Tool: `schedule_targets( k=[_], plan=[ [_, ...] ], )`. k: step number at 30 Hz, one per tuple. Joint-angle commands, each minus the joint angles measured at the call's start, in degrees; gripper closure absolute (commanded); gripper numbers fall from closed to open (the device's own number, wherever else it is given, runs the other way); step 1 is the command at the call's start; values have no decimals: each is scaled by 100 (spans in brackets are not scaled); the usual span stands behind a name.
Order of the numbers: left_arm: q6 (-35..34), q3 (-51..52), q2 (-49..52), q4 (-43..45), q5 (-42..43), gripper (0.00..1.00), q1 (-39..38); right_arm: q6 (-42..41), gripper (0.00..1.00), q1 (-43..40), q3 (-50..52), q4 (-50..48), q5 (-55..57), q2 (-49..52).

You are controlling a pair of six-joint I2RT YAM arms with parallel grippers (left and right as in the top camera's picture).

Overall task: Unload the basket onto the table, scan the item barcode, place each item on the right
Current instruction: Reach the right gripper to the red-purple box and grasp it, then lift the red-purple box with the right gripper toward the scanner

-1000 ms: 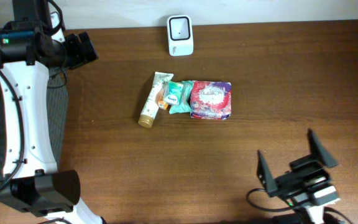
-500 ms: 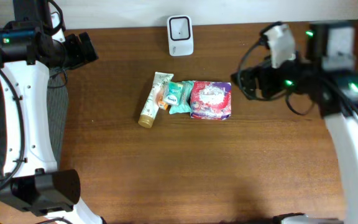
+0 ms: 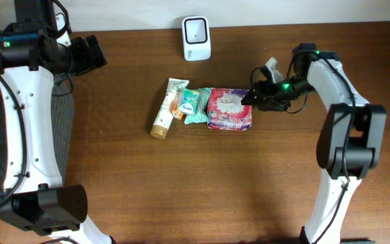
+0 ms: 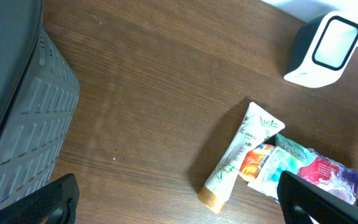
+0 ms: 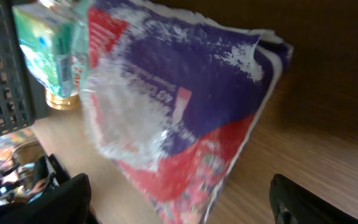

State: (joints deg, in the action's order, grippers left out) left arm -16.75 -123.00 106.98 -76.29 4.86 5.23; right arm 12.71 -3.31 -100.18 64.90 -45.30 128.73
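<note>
Four items lie in a row mid-table: a cream tube [image 3: 165, 108], a small orange and teal packet, a green packet [image 3: 191, 104] and a red and purple packet [image 3: 229, 108]. The white scanner [image 3: 196, 38] stands at the back edge. My right gripper [image 3: 252, 99] sits low at the right edge of the red and purple packet. In the right wrist view that packet [image 5: 179, 106] fills the frame, and its near corner reaches between the widely spread fingers of the right gripper [image 5: 179, 208], which stands open. My left gripper [image 3: 91, 54] hangs open and empty at the back left, far from the items.
A grey mesh basket [image 4: 17, 118] stands off the table's left side, under the left arm. In the left wrist view the scanner [image 4: 323, 50] shows top right and the tube [image 4: 238, 155] below it. Bare wood lies in front of the items.
My right arm has swung in from the right and come down against the red and purple packet's right edge. The left arm and the items have not moved.
</note>
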Motion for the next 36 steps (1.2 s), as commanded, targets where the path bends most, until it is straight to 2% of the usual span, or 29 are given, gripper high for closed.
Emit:
schedule_targets(
  k=[1,5,9,10,11,12,15,18,20,23,24,27,34,35,36],
  plan=[
    [11,-52,-24,11,-20,1,20,184,27,140,-85,-83,-46,289],
    [9,-52,-24,11,-20,1,20,192,31,315,-50,-103,-57,345],
    [9,-52,-24,13,-20,1,20,184,32,682,96,-363,247,372],
    [9,-52,-24,13,-20,1,20,184,41,793,201,-476,247,376],
    [9,-52,-24,13,-20,1,20,184,57,870,256,-516,247,376],
    [9,-52,-24,11,-20,1,20,151,96,944,258,-511,249,376],
    [9,-52,-24,13,-20,1,17,-168,96,960,103,-426,356,306],
    [9,-52,-24,11,-20,1,20,-763,96,944,-566,144,1681,-33],
    [9,-52,-24,11,-20,1,17,-1342,96,984,-1196,748,3206,-428],
    [9,-52,-24,11,-20,1,20,-2046,96,1128,-1698,1364,4931,-758],
    [9,-52,-24,13,-20,1,20,-2398,96,1281,-1749,1585,5884,-848],
    [9,-52,-24,11,-20,1,20,-2870,96,1574,-1534,1851,7239,-824],
    [9,-52,-24,13,-20,1,17,-2822,96,2004,-562,1410,7403,-586],
    [9,-52,-24,11,-20,1,20,-2822,84,2124,-555,1364,7331,-570],
    [9,-52,-24,11,-20,1,20,-2822,67,2291,-557,1252,7130,-568]
  ],
)
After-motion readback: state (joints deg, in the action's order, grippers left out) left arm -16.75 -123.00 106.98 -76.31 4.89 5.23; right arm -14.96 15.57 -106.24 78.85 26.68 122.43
